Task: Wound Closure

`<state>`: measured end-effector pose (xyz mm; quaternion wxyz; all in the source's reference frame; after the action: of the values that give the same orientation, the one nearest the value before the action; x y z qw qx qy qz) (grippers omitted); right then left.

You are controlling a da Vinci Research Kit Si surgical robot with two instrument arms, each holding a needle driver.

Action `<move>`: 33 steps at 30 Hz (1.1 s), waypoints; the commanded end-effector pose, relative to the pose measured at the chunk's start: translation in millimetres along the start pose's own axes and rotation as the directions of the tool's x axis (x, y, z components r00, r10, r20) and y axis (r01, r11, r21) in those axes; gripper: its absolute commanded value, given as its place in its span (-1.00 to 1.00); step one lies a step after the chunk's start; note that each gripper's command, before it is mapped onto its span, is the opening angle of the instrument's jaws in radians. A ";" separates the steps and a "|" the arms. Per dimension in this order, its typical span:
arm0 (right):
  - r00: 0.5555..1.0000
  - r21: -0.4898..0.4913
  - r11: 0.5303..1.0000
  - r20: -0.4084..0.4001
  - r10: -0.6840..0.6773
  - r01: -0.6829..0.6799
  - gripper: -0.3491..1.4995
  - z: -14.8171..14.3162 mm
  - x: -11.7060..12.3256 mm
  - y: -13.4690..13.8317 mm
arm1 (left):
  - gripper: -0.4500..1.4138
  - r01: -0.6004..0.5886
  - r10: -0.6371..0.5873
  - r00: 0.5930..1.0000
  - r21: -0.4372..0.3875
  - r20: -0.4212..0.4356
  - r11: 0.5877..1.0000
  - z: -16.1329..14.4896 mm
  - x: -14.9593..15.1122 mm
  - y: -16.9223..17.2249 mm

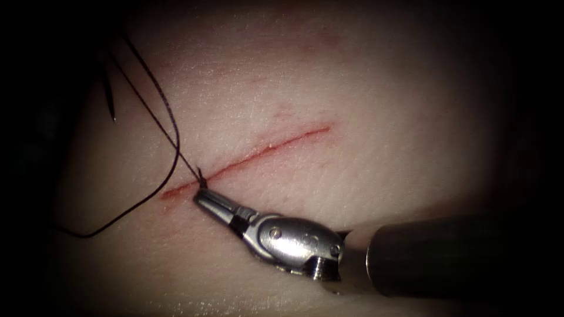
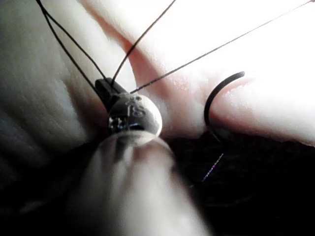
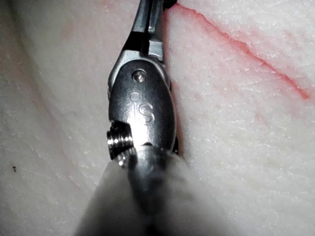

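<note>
Thread (image 1: 170, 126) in right tool (image 1: 201, 189); wrist mark perhaps "S".

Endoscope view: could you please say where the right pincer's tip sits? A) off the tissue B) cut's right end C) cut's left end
C: the right pincer, shut on the thread, sits at the cut's left end; the left pincer holds thread; the needle rests unheld against tissue.

right tool (image 1: 202, 195): polished silver wrist; round screws; stamped "S"; dark grey shaft (image 1: 464, 258)
</note>
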<state>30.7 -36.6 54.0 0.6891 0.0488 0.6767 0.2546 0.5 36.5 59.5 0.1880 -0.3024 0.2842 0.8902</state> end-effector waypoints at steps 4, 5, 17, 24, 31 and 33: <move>1.000 0.005 1.000 -0.001 0.004 -0.004 -1.00 0.5 -0.8 -0.9 | -1.00 -0.004 0.003 1.000 0.008 0.005 1.000 0.2 0.3 1.2; 1.000 0.021 1.000 -0.010 0.006 -0.006 -1.00 0.9 -0.6 -0.9 | -1.00 0.013 -0.013 1.000 0.014 -0.024 1.000 -0.2 1.0 1.9; 1.000 0.024 1.000 -0.016 0.020 -0.020 0.80 0.7 1.3 -0.7 | -1.00 0.092 -0.104 0.981 -0.076 -0.167 0.993 -2.7 7.1 8.9; 0.999 0.027 0.999 -0.030 0.021 -0.020 0.65 -0.3 1.7 -0.4 | -1.00 0.157 -0.196 0.949 -0.166 -0.249 0.973 -5.1 9.4 12.5; 0.999 0.030 0.999 -0.030 0.011 -0.010 0.45 -1.5 3.5 1.4 | -1.00 0.207 -0.331 0.865 -0.333 -0.378 0.920 -8.3 10.4 14.9; 1.000 0.029 1.000 -0.017 -0.001 0.001 0.45 -1.5 5.1 2.2 | -1.00 0.207 -0.386 0.824 -0.413 -0.415 0.887 -9.8 11.0 16.6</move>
<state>27.9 -32.0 49.6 0.6865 0.0564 0.6827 0.2440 -11.5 19.1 51.6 0.1929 -0.5931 0.1006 0.7752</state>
